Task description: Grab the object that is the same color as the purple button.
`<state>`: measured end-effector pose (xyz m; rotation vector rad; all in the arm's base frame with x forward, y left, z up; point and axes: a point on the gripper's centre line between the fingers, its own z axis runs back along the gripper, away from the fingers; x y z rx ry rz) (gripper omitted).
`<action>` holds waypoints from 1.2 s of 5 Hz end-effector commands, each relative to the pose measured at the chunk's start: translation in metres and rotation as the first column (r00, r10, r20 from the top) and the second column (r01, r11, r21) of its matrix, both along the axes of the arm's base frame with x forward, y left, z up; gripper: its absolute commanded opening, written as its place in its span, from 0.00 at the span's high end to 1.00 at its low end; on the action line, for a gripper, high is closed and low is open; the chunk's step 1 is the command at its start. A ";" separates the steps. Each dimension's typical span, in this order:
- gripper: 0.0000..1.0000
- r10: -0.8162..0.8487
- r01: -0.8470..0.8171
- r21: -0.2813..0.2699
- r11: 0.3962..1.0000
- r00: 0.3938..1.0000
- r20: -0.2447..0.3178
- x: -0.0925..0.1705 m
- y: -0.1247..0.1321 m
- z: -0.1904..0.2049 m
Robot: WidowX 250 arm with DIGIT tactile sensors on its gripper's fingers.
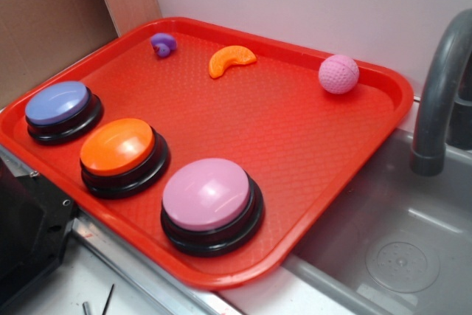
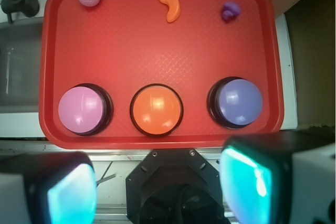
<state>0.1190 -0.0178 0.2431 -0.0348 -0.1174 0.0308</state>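
At tray (image 2: 157,51) far corner sat our purple toy (image 2: 230,11), same side as purple button (image 2: 240,102). We had gripper (image 2: 157,190) spread, clear of tray.

Wrist view shows the gripper (image 2: 157,187) from behind: two chunky fingers (image 2: 252,182) with black outer shells and a pale teal glow on the inner faces (blurred, very close to the lens). Between them sits a black angular mount (image 2: 170,182) with small screws along its top edge. White-grey blocks at the outer bottom corners. Exterior view: only a black housing (image 1: 26,234) at bottom left.
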 end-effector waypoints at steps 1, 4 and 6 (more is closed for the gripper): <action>0.00 0.000 0.000 0.000 1.000 1.000 0.000 0.000 0.000 0.000; 0.00 0.352 -0.365 0.030 0.931 0.915 0.195 0.034 0.035 -0.030; 0.00 0.562 -0.578 -0.005 0.816 0.791 0.242 0.082 0.075 -0.067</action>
